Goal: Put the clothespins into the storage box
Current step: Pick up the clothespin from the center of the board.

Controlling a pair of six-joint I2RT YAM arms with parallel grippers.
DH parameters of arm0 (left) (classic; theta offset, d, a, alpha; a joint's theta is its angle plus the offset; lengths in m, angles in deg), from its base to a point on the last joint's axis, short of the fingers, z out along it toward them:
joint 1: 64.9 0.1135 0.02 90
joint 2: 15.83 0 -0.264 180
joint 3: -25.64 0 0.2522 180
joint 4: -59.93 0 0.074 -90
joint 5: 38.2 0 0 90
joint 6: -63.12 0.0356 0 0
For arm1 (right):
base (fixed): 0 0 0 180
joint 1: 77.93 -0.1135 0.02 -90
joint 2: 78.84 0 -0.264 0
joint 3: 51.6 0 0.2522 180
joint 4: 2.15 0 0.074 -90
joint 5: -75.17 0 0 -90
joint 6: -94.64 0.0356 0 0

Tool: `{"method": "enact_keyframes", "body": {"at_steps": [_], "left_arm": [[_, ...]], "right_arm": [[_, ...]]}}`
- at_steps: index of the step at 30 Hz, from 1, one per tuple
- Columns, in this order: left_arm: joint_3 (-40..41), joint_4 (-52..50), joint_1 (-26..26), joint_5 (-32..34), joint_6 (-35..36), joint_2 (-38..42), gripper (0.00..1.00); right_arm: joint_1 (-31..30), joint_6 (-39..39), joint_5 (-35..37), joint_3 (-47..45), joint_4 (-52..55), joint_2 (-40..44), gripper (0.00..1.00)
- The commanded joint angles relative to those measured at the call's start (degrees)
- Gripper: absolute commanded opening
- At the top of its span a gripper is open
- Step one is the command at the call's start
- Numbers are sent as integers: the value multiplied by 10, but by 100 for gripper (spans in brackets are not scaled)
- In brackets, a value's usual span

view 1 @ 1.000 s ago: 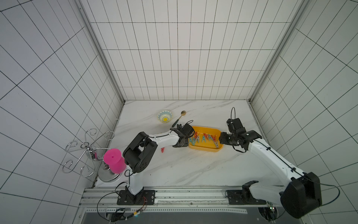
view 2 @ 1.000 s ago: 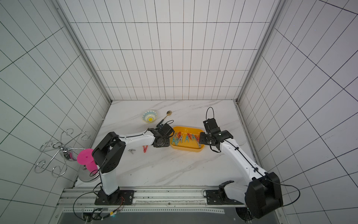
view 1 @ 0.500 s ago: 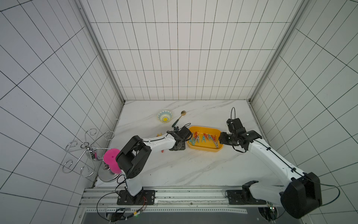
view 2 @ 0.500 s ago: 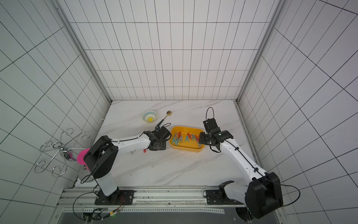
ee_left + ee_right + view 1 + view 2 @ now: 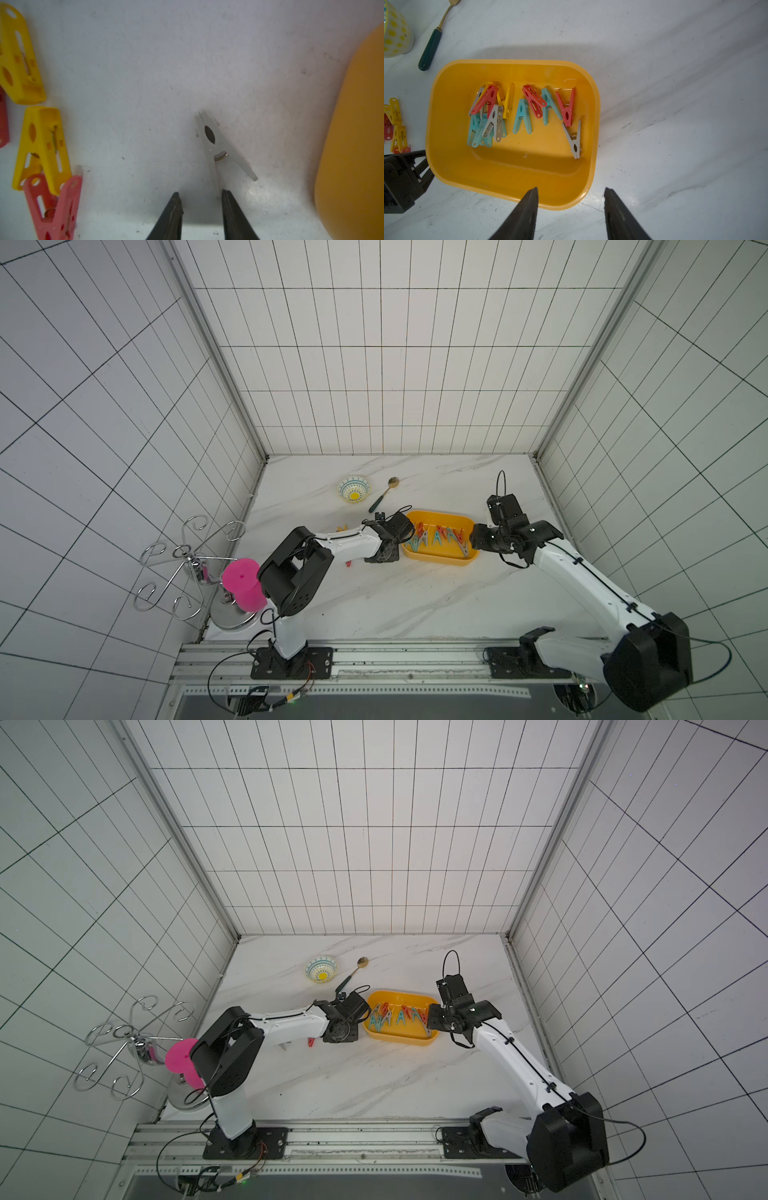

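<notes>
White-tiled walls [image 5: 374, 385] close in a marble tabletop [image 5: 415, 614] where two white robot arms are clearing away laundry pegs. Reaching low across the slab, the left arm [image 5: 345, 541] bends its wrist down just beside the yellow storage box [image 5: 436, 561], while the right arm [image 5: 582, 572] stretches to the box's opposite end. About a dozen clothespins [image 5: 521, 112] lie inside the box, and some loose yellow and red pegs [image 5: 41, 143] sit on the table nearby. The step in hand looks like a pickup. The left gripper [image 5: 199, 192], jaws narrow but with a gap, has one leg of a grey clothespin [image 5: 216, 143] against one finger [image 5: 230, 207]. Next it probably has to pinch that leg firmly, lift it and carry it over the rim. The right gripper [image 5: 571, 189] hovers empty over a corner of the box, jaws wide.
</notes>
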Motion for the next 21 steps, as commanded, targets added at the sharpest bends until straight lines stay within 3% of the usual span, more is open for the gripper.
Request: {"method": "enact_keyframes", "body": {"at_steps": [1,14,21], "left_arm": [[-17,10,4,8,5,-12,30],[-33,4,16,13,27,-17,7],[-36,-9,14,22,33,28,3]], "right_arm": [[-6,-7,8,10,23,3,55],[-6,-13,11,13,25,-2,55],[-5,-11,14,11,25,1,55]]}}
